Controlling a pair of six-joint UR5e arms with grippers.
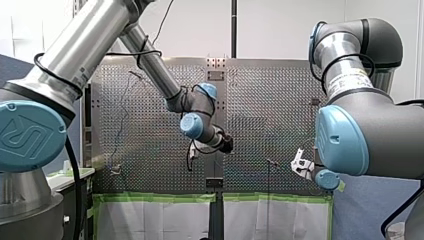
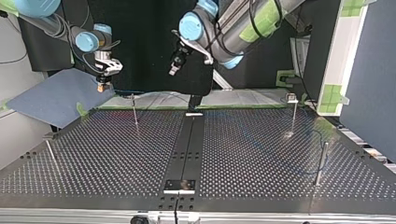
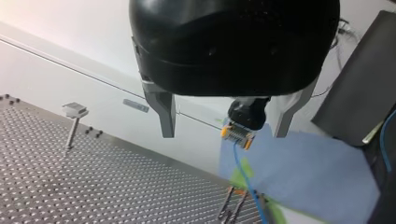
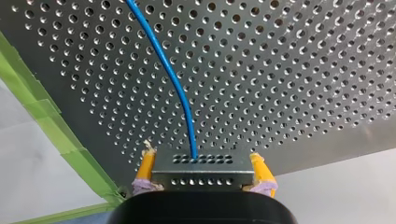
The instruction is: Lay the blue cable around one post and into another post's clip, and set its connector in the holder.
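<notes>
between the yellow pads (image 4: pixel 147 168) of my right arm's jaws, seen from the right wrist, sits the metal connector (image 4: pixel 203 170), clamped at both ends with its rows of small holes facing the camera. the blue cable (image 4: pixel 173 79) leaves the middle of its top row and runs ahead in a shallow curve over the perforated table (image 4: pixel 303 70). the table's edge carries a strip of green tape (image 4: pixel 46 121) just beside the jaws. from the left wrist, my left arm's jaws stand wide apart, with nothing between their metal fingers (image 3: pixel 166 114). past them hang my right arm's jaws with the connector, and the cable drops from it toward the table's edge, where a few thin metal rods (image 3: pixel 231 207) show. a blue-grey sheet (image 3: pixel 322 182) lies beyond that edge. a clip-topped post (image 3: pixel 74 116) stands well off to the side near the table's rim. across the table in the top view, one slim post (image 2: pixel 49 149) stands near the view's left edge and another (image 2: pixel 322 161) near its right. further back stand a thin post (image 2: pixel 134 109) and a capped post (image 2: pixel 293 112). above the far edge both jaws hang in the air: the right at the view's left, just beside the thin post's top, and the left near the middle. over the table itself the cable is too faint to follow.
</notes>
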